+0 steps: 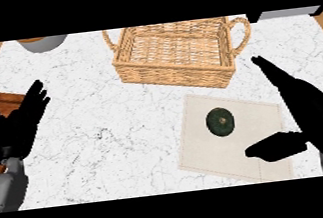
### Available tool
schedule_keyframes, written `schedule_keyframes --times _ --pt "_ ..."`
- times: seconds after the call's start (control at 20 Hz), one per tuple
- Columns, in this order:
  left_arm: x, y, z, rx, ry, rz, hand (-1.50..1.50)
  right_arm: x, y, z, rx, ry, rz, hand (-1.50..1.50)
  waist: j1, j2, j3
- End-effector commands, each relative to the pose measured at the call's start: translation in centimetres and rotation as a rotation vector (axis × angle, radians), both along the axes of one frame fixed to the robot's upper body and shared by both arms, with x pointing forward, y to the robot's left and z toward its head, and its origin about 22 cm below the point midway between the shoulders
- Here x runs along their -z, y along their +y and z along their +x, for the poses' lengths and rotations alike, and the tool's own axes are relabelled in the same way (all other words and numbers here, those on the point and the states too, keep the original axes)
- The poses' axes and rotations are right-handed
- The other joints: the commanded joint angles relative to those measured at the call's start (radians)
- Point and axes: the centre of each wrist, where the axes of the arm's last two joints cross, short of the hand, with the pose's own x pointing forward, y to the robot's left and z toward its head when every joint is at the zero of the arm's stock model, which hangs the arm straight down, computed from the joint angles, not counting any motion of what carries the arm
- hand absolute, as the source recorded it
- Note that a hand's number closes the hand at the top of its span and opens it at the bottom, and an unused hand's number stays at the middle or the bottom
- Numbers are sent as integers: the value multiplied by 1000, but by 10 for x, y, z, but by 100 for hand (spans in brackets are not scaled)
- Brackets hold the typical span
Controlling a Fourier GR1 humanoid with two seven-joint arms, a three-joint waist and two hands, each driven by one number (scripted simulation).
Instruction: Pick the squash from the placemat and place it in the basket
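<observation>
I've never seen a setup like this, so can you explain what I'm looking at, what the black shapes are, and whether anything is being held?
This is one view from the robot's head, looking steeply down at a white marble counter. The black shapes are its hands on grey forearms. The left robot hand rests open at the left edge, fingers up. The right robot hand is open too, fingers straight, beside a pale placemat. On the placemat lies a dark green squash. Above it stands a wicker basket with nothing visible inside. Neither hand holds anything; the squash is untouched.
</observation>
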Motion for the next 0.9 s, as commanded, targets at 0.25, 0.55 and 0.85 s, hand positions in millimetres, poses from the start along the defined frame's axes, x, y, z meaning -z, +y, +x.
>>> schedule_keyframes --times 0.25,0.55,0.85 --pt "-1 -9 0 0 -9 14 0 71 29 27 42 -77 125 -150 6 1 0" --pt "-5 -2 12 6 -3 1 0 88 22 46 51 76 29 -150 2 1 0" --pt "1 -5 -12 -2 -16 7 0 119 20 40 24 123 -7 -150 4 -1 0"
